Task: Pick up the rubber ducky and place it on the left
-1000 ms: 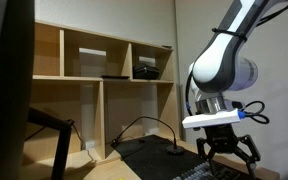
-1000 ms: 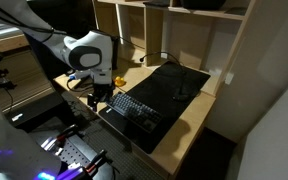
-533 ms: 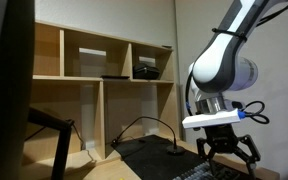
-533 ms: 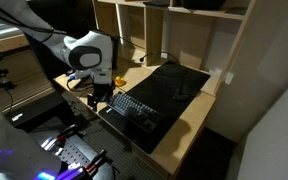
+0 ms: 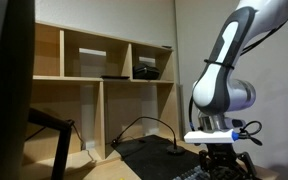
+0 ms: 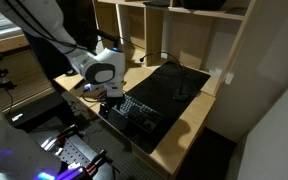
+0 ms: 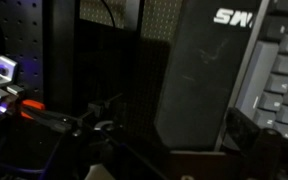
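The arm has dropped and swung forward since a second ago, so the gripper [image 5: 225,166] now hangs low over the near end of the keyboard [image 6: 136,110], beside the black mat [image 6: 174,85]. Its fingers are fully open. The ducky cannot be made out in any view, nor where it lies from the gripper.

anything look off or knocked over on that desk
Nothing stands out. The keyboard and black mat lie flat on the desk, with nothing spilled or tipped. The gripper hangs low by the keyboard's end. The wrist view is too dark to judge more.
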Action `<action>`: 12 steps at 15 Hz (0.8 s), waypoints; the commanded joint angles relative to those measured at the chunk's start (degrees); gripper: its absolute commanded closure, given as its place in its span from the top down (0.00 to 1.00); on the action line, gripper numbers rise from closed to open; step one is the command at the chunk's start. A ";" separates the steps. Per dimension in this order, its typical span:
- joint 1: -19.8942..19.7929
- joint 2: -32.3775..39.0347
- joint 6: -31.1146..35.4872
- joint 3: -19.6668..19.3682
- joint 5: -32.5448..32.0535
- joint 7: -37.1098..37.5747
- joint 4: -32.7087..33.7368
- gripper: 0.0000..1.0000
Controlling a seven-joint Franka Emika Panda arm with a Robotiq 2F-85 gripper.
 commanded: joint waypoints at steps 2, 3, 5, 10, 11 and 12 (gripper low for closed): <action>1.48 2.81 -0.04 -2.81 0.22 -0.67 2.03 1.00; 1.66 2.62 -0.06 -2.73 0.21 -0.60 1.88 1.00; 2.36 1.56 -0.08 -2.29 0.13 -0.13 1.30 1.00; 2.52 0.86 -1.99 -2.32 -0.10 1.17 1.25 1.00; 2.66 0.85 -2.14 -2.39 -0.35 1.80 1.25 1.00; 2.68 0.87 -1.75 -2.36 0.04 1.58 1.19 1.00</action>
